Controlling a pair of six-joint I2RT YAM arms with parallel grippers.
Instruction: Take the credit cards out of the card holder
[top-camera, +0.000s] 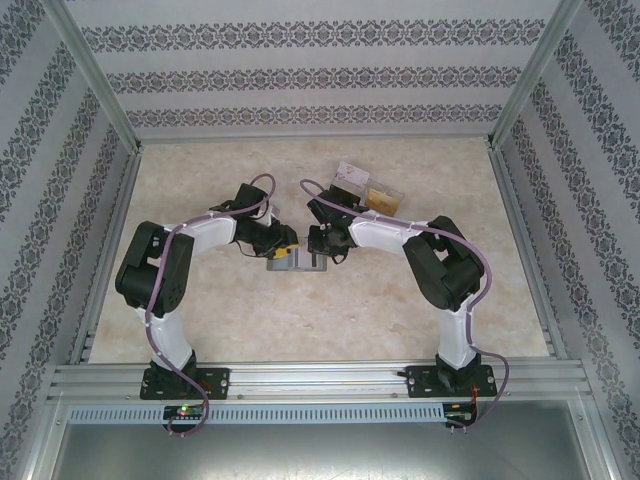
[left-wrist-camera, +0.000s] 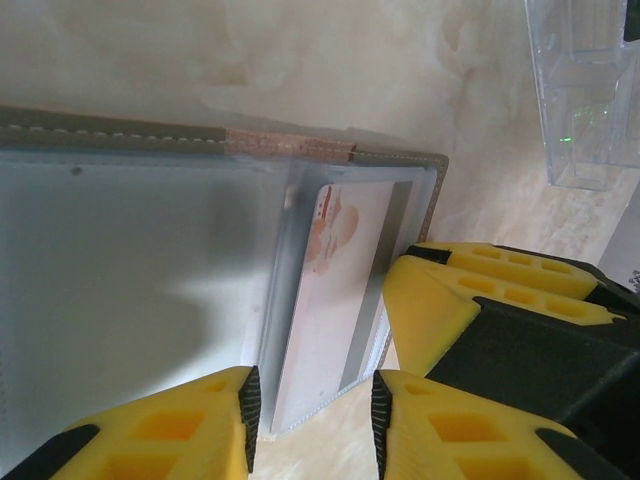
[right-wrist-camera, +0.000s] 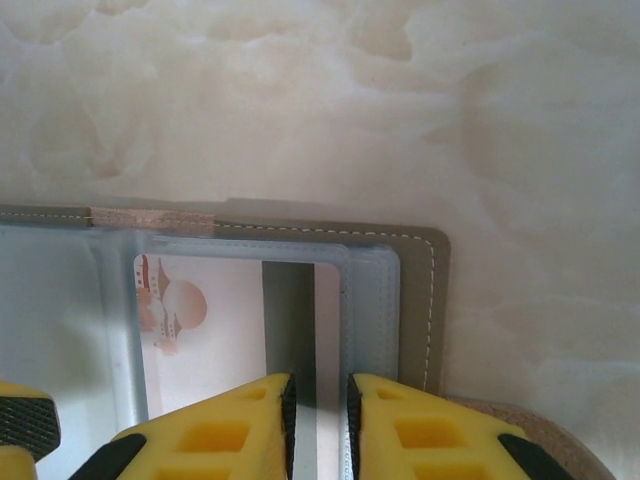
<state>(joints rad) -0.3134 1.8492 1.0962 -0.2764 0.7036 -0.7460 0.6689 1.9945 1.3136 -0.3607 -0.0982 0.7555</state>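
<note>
left pincer part open, jaws either side of the near end of the white card, no contact I can confirm. right pincer narrow, just a slit, down on the clear pocket by the card's right edge; can't tell if it actually clamps anything

card holder lies open and flat on the desk, right under both pincers, stitched edge ahead of them, one panel running off left of the left pincer

risks:
- left jaws catch pocket film along with the card → whole card holder lifts or drags instead of the card sliding out
- right pincer slips off its hold-down → card holder skids toward the left pincer on the pull
- right pincer sits just right of the left one's fingers → any sideways correction knocks them together
- card bows if nipped at a corner only

orientation: card's long axis looks to run straight ahead from the left pincer, printed end far, plain end nearest the jaws. card holder's long axis runs across, left to right. clear tray is ahead and right of the left pincer, apart from the card holder
</note>
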